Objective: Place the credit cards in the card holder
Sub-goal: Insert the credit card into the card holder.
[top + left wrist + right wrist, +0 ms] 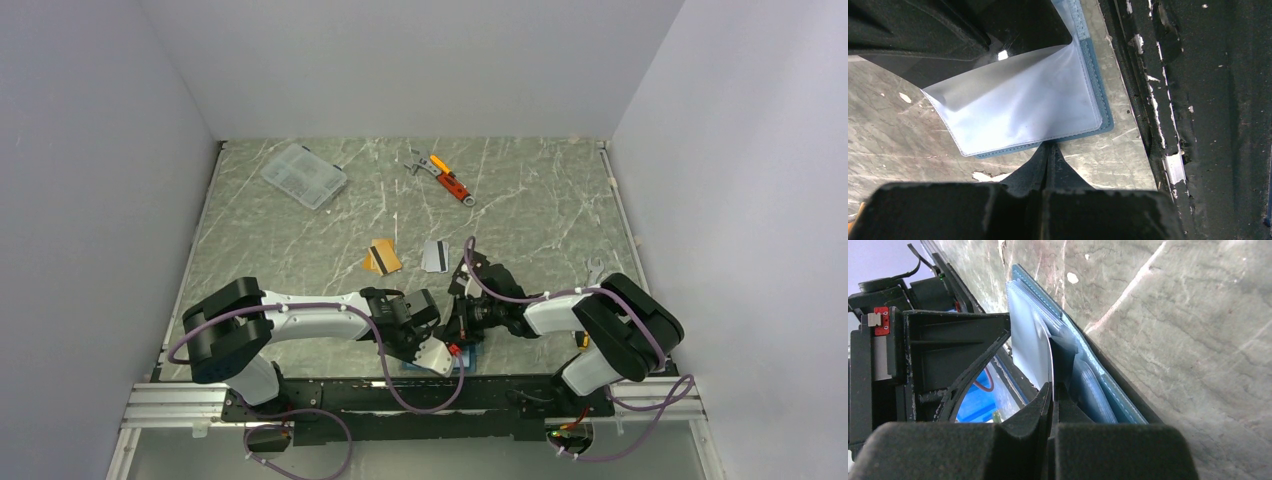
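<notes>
The teal-blue card holder (1096, 70) lies open at the table's near edge, a clear sleeve (1023, 100) lifted off it. It shows in the top view (468, 352) and the right wrist view (1083, 352). My right gripper (1053, 390) is shut on that clear sleeve and holds it up; it sits over the holder in the top view (458, 325). My left gripper (1049, 146) is shut, its tips touching the holder's teal edge (432, 352). An orange-gold card (382, 257) and a silver-grey card (434, 254) lie on the table, farther back than both grippers.
A clear plastic organiser box (304, 175) lies at the back left. An orange-handled tool (452, 180) and a small metal piece (413, 163) lie at the back centre. A wrench (592, 268) lies right. The black base rail (1198, 100) runs beside the holder.
</notes>
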